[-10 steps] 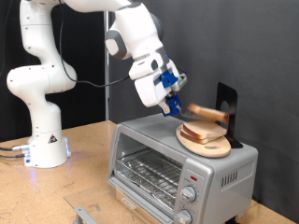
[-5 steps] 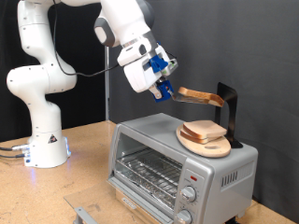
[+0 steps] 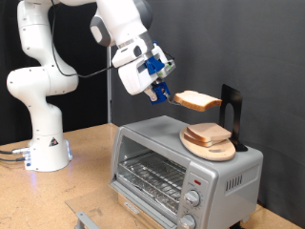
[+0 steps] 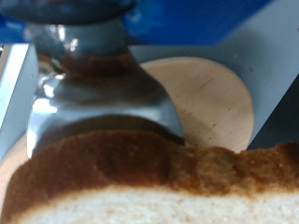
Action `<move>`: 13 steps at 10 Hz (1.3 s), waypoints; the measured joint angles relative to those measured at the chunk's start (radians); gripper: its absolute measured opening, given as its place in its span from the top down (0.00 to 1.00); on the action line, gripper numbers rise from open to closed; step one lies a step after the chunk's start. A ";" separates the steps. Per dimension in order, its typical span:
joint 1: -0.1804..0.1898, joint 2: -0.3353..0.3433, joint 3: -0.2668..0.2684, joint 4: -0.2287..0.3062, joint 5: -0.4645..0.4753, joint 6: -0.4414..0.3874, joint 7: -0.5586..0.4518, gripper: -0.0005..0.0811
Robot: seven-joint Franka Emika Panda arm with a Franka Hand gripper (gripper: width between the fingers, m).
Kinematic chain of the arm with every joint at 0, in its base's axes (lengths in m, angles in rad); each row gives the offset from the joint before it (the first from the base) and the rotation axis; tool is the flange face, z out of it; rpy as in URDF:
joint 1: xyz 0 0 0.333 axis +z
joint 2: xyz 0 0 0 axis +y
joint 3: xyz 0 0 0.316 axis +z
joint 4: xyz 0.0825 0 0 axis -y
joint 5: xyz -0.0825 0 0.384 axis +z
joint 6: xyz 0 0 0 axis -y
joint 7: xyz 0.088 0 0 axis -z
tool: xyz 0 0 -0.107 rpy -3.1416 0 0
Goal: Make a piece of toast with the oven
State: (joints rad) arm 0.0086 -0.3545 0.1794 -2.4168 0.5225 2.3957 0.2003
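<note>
You now have the piece of toast (image 3: 199, 99) lying flat on the metal tool (image 3: 159, 93) well above the oven (image 3: 186, 162); the gripper (image 3: 155, 81), clamped on that tool, has risen, leaving more bread on the round wooden board (image 3: 209, 143).

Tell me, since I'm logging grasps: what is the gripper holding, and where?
The gripper holds a pale, brown-crusted bread slice on a metal tool, above the silver toaster oven.

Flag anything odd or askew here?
Nothing damaged or spilled. The gripper holds the bread slice in the air, roughly level, above the toaster oven. More bread sits on the round wooden board on the oven's top.
</note>
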 joint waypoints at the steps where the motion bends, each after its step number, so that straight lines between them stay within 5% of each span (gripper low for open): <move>1: 0.000 -0.009 -0.006 -0.005 0.001 -0.009 0.000 0.52; 10: 0.000 -0.059 -0.026 -0.047 0.001 -0.069 -0.002 0.52; 13: 0.000 -0.101 -0.074 -0.076 0.045 -0.112 -0.108 0.52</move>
State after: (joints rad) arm 0.0085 -0.4553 0.1054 -2.4926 0.5680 2.2841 0.0922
